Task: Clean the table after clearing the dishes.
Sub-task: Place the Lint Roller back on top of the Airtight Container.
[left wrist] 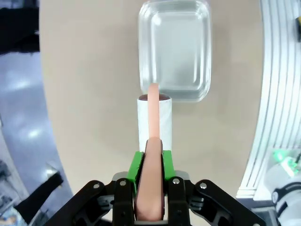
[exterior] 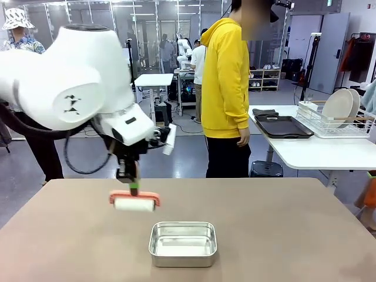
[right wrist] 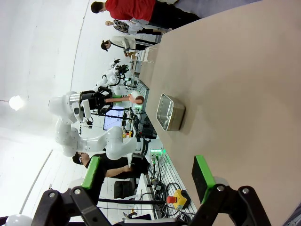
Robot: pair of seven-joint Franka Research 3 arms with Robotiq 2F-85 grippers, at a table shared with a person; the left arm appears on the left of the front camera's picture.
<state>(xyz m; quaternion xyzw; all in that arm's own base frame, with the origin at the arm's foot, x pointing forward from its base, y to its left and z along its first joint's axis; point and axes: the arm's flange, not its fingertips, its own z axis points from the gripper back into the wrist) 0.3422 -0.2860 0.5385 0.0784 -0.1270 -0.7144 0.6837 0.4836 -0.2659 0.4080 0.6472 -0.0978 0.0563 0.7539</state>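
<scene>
Holding a lint roller [exterior: 136,202] by its pink handle, left gripper [left wrist: 149,186] clamped tight on the handle just behind the white roll, green pads [left wrist: 136,162] squeezing either side. Gripping that close to the roll probably for stiffness when pressing down. Roll pointing away from the wrist toward the steel pan [left wrist: 174,49] at the top centre of the left wrist frame, roll end reaching the pan's near rim in that view; contact or gap not readable from there.

In the front frame, roller hanging left of centre, roll lying horizontal well above the table [exterior: 282,235], faint shadow underneath, so hovering rather than rolling. Pan sitting lower centre, just below and right of the roller, probably kept as a spot for parking the roller.

Right gripper [right wrist: 148,176] sitting along the bottom of its own frame, fingers spread wide, gripping nothing, parked off the table edge to stay clear of the sweep.

Tabletop reading bare apart from the pan. Plates [exterior: 342,107] standing in a wire rack [exterior: 329,124] and dark trays [exterior: 283,126] lying on the white side table [exterior: 311,153], right side of the front frame, so clearing looking done and wiping being the step in hand. Person in yellow [exterior: 226,88] standing beyond the far edge, upper centre.
</scene>
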